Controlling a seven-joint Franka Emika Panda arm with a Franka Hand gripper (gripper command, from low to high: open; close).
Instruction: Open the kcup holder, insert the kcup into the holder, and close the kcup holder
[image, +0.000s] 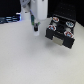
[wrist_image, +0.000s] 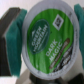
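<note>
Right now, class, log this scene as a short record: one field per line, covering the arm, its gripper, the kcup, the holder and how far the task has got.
arm: over the table, toward the exterior view's left
gripper: shut on the kcup
kcup: green foil lid facing the wrist camera, between teal fingers
kcup holder: black, on the table toward the exterior view's right, a drawer pulled out
kcup vs holder: apart, not yet inserted
</note>
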